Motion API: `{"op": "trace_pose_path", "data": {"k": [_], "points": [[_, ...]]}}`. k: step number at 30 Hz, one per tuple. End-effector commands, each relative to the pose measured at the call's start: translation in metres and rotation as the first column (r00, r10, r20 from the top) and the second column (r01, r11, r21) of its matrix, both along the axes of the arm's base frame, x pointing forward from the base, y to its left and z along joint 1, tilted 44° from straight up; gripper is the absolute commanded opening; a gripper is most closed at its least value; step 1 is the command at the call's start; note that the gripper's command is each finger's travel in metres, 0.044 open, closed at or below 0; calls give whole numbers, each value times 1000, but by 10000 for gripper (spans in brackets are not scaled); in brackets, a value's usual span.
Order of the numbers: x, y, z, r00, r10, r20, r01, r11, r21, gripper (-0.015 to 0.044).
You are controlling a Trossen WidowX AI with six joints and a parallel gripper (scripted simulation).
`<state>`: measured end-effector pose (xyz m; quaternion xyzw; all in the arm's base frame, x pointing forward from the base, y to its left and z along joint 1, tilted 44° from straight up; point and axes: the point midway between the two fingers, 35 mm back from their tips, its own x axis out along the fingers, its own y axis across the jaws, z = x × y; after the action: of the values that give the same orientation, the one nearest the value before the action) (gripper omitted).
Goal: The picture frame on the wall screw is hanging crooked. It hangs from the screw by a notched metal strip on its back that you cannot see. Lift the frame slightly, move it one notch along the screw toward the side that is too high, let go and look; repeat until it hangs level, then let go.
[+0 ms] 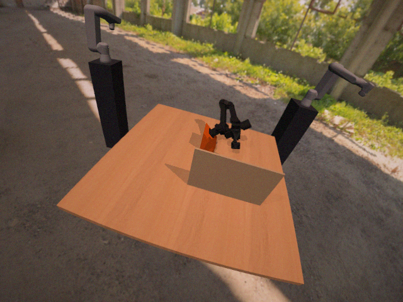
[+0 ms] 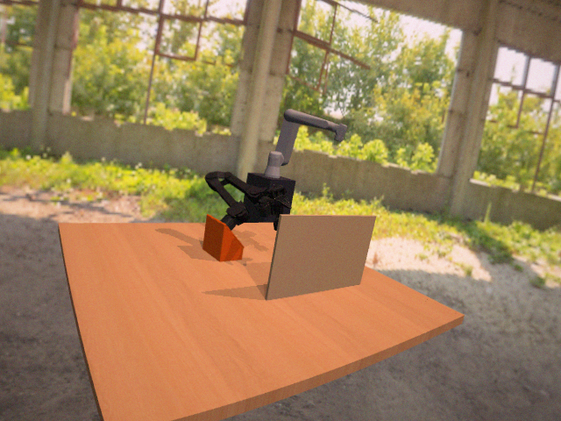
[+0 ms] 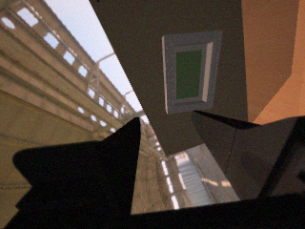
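Observation:
The picture frame, grey with a green centre, shows in the wrist view on the dark face of the upright wall. Its long sides do not run parallel to the wall's edges, so it looks tilted. In the top and exterior views the wall hides the frame. The screw and the notched strip are not visible. My gripper is open, with nothing between its dark fingers. The right fingertip appears close to the frame's lower edge in the wrist view; whether they touch I cannot tell.
My black arm is behind the wall in the top and exterior views. An orange block stands beside it on the wooden table. Two grey arms stand on black pillars beyond the table.

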<state>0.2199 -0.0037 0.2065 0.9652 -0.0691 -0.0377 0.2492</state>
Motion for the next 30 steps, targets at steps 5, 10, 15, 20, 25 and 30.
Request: {"op": "trace_pose_path", "data": {"k": [5,10,15,20,25,30], "points": [[0,0,-1,1000,3,1,-3,1000,5,260],[0,0,-1,1000,3,1,-3,1000,5,260],[0,0,-1,1000,3,1,-3,1000,5,260],[8,2,0,1000,0,1,0,1000,1,260],[34,9,-5,1000,1,2,-1,1000,3,260],[58,15,-16,1000,2,3,-2,1000,4,260]]}}
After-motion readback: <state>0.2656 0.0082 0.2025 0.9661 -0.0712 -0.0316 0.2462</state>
